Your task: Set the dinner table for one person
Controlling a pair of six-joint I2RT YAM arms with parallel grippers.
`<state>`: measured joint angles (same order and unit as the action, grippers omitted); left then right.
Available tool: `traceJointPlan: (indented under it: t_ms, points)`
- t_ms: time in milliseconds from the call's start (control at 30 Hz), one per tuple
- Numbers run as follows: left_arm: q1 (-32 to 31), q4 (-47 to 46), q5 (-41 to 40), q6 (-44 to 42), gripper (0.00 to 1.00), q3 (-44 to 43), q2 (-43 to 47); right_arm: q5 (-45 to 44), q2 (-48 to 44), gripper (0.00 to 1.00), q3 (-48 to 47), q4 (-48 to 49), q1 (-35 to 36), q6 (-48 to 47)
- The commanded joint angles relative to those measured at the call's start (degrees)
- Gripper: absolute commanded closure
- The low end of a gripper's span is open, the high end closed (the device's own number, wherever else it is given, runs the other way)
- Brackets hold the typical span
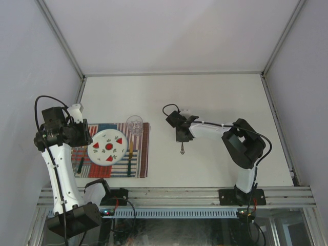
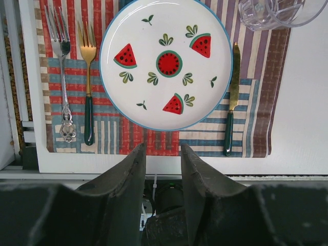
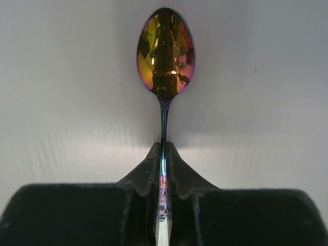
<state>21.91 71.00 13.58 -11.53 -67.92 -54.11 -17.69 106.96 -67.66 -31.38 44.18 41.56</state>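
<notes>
Pinching an iridescent spoon [image 3: 165, 51] by its handle, the right gripper [image 3: 164, 149] has its jaws closed tight on the stem. The bowl points out ahead over the bare table [image 1: 215, 97], which spreads beneath the right arm. Whether the spoon touches it I cannot tell. The left gripper [image 2: 163, 154] hovers over the left edge of the placemat [image 2: 154, 141], jaws partly apart with nothing between them. On the placemat lie a plate [image 2: 154, 36], a silver fork [image 2: 62, 77] and a gold fork [image 2: 88, 92] to its left, a knife [image 2: 231, 102] to its right, and a glass [image 2: 271, 13] at the far right corner.
</notes>
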Motion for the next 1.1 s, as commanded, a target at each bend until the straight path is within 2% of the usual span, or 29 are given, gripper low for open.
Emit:
traceJointPlan:
  t_ms: [0, 367, 600, 1067]
  points:
    - [0.49, -0.71, 0.44, 0.65, 0.62, -1.83, 0.28, 1.40, 1.30, 1.00, -0.60, -7.05, 6.58, 5.13]
    - [0.43, -0.57, 1.24, -0.84, 0.62, -1.49, 1.70, -2.12, 3.74, 1.00, -12.38, -15.76, 16.70, 11.82]
    - [0.43, -0.28, 1.86, -0.94, 0.62, -1.79, 1.31, -1.73, 9.33, 1.00, -23.06, -19.61, 19.57, 11.96]
    - [0.38, -0.42, 1.91, -2.40, 0.62, -1.13, 1.39, -0.15, 16.45, 1.00, -33.73, -19.32, 21.60, 20.27]
